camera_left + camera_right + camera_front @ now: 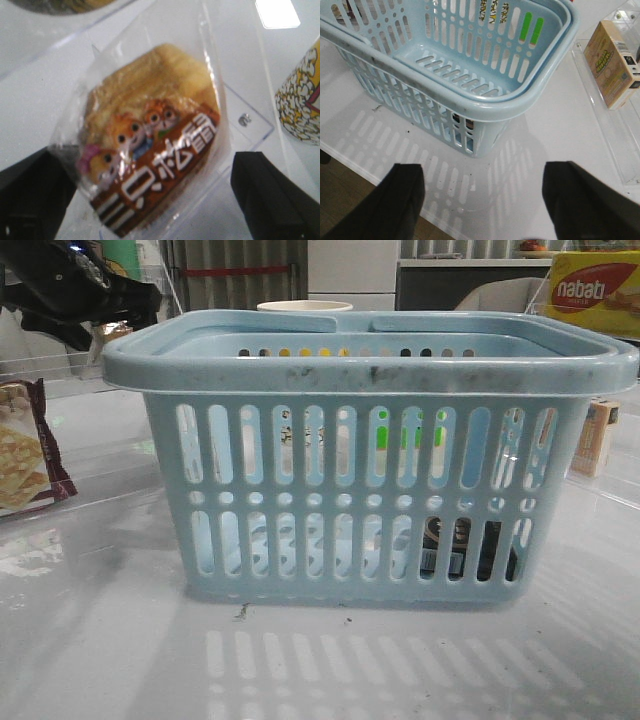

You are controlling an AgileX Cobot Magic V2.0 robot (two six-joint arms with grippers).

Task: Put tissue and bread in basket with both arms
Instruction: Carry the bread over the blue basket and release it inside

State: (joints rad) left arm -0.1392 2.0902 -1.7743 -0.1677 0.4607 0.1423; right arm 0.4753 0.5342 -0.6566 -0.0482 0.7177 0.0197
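On the white tabletop point(100, 640) stands one blue basket point(365, 455); through its lower slots the front view shows one dark tissue pack point(450, 545). The left wrist view shows the one wrapped bread point(150, 150), between the open left claw point(150, 200). The right claw point(482, 200) hangs open beside the basket.

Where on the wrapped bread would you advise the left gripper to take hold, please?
Across the loaf's middle, from above. The bread lies flat, label up, between the left gripper's open fingers. Pinch the loaf itself, not the loose clear wrap at its edges, which would likely slip.
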